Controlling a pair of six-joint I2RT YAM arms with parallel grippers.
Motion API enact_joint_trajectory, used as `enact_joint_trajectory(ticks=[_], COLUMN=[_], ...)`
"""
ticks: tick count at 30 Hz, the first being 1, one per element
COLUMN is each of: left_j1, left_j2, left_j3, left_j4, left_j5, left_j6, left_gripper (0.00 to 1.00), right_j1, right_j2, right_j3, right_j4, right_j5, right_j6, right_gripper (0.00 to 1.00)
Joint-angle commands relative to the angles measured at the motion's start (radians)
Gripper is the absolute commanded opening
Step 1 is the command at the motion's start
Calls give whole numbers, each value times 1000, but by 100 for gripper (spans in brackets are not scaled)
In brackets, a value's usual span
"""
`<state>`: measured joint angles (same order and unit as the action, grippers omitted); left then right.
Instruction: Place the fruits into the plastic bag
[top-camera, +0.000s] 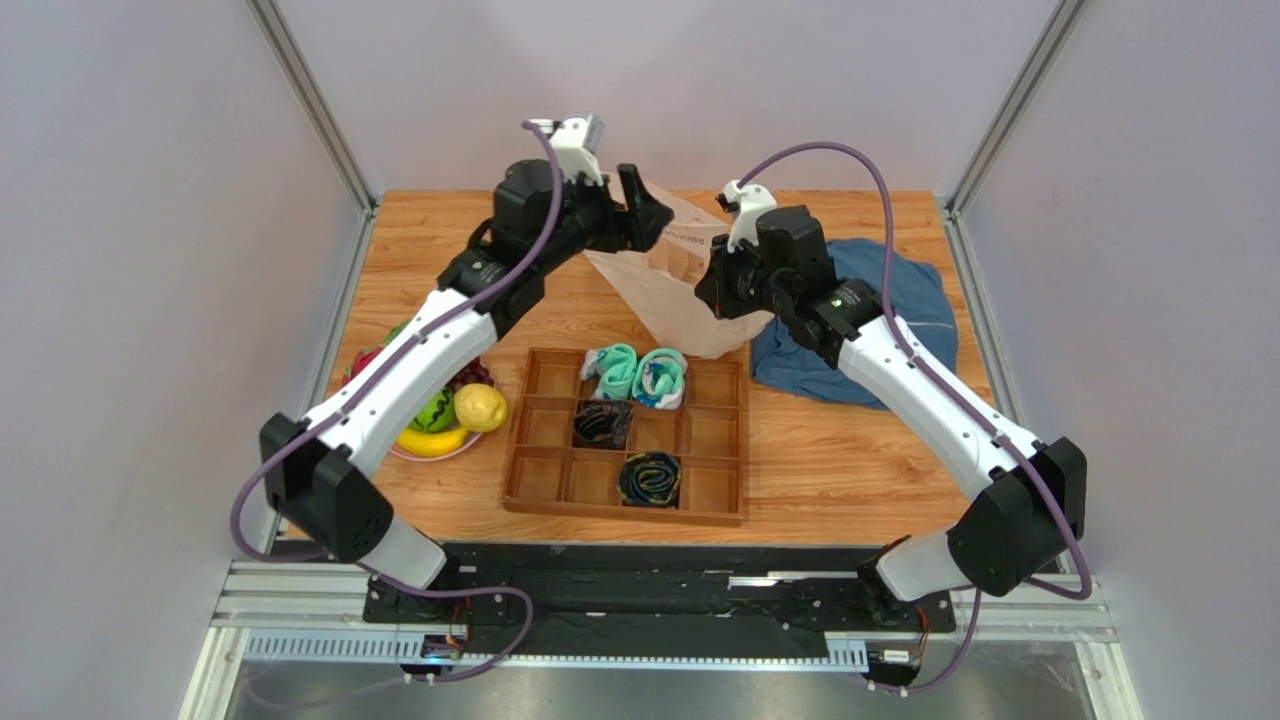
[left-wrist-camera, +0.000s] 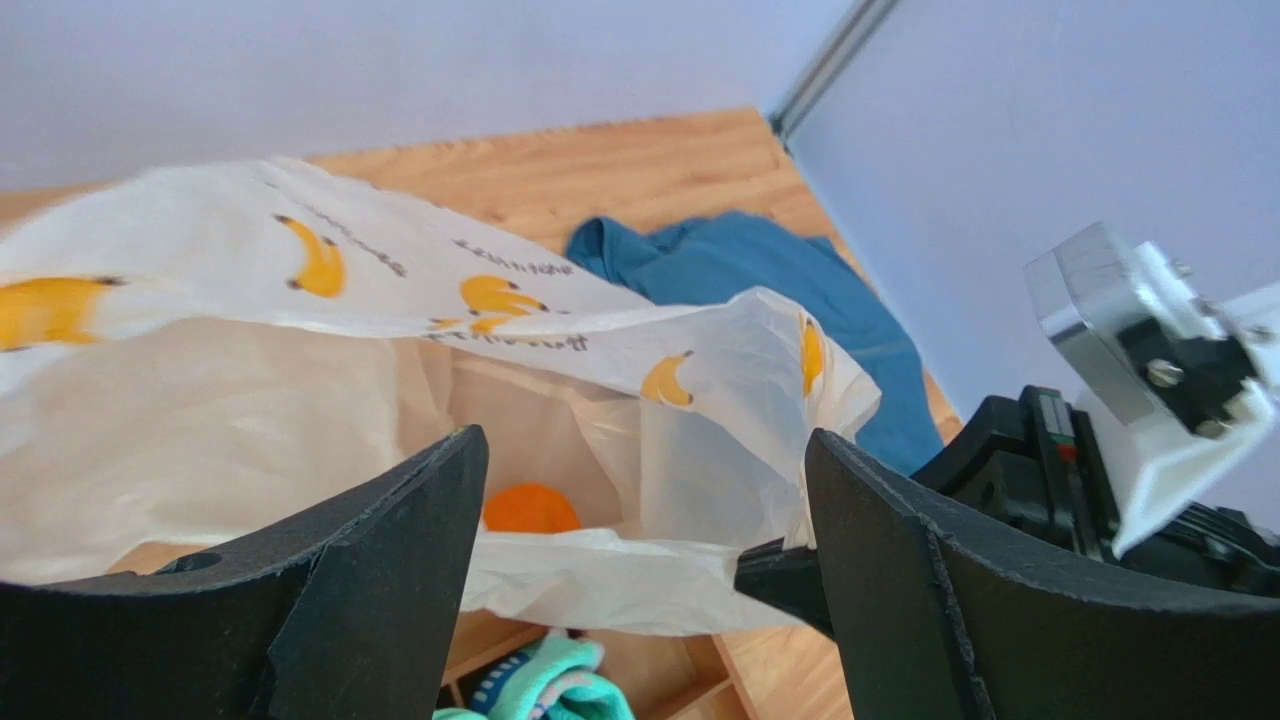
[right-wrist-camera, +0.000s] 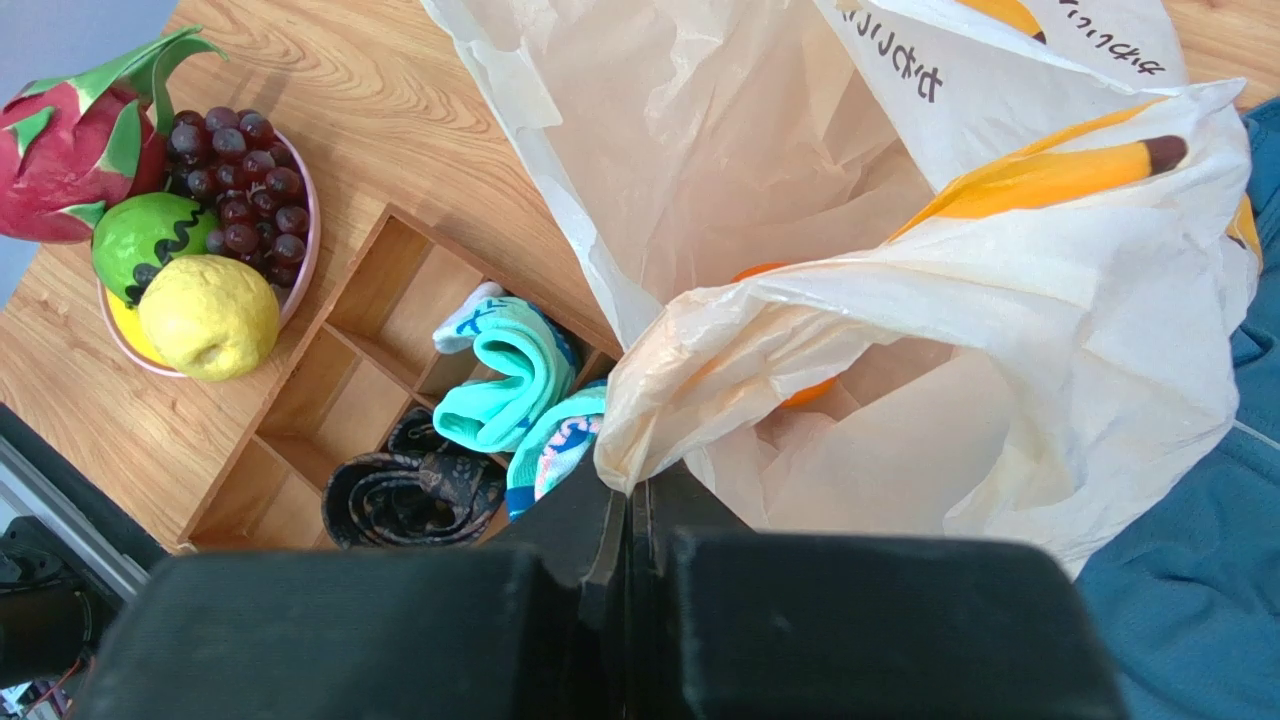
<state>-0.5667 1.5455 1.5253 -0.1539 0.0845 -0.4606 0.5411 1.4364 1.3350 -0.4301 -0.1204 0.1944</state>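
Sagging at twelve o'clock on the wooden table (top-camera: 842, 465), the thin cream-white plastic bag (top-camera: 673, 300) printed with yellow bananas is pinched at its rim by the black right gripper (right-wrist-camera: 631, 503), fingers tight together. The black left gripper (left-wrist-camera: 646, 465) hangs at the mouth, fingers wide, empty. Should that film slip, the mouth would likely collapse and the small round orange (left-wrist-camera: 529, 510) inside could roll out. Mouth faces ten o'clock; long axis roughly ten-to-four.

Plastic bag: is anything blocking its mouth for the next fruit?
Nothing visible does. The translucent banana-printed plastic bag gapes open, its rim pinched in the shut right gripper; the open left gripper hovers empty over it.
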Motion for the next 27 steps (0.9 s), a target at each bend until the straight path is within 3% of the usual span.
enact_joint_trajectory(ticks=[1, 10, 17, 22, 27], left_j1=[54, 257, 473, 472, 452], left_j2=[-141, -438, -571, -581, -617], left_j3=[-108, -367, -476, -508, -623], left_j4=[-1, -188, -357, -415, -463], left_j5=[-83, -232, -227, -152, -126], left_j6=[23, 45, 92, 88, -9], left_gripper=[86, 87, 88, 87, 86], right_j1=[5, 3, 5, 5, 3], right_j2=[-42, -48, -39, -30, -25], right_j3=[1, -10, -19, -19, -8], right_j4=[17, 22, 28, 33, 28], right_j5=[13, 16, 5, 5, 7], right_j6=[4, 10, 19, 19, 16], right_gripper=[1, 1, 1, 1, 2])
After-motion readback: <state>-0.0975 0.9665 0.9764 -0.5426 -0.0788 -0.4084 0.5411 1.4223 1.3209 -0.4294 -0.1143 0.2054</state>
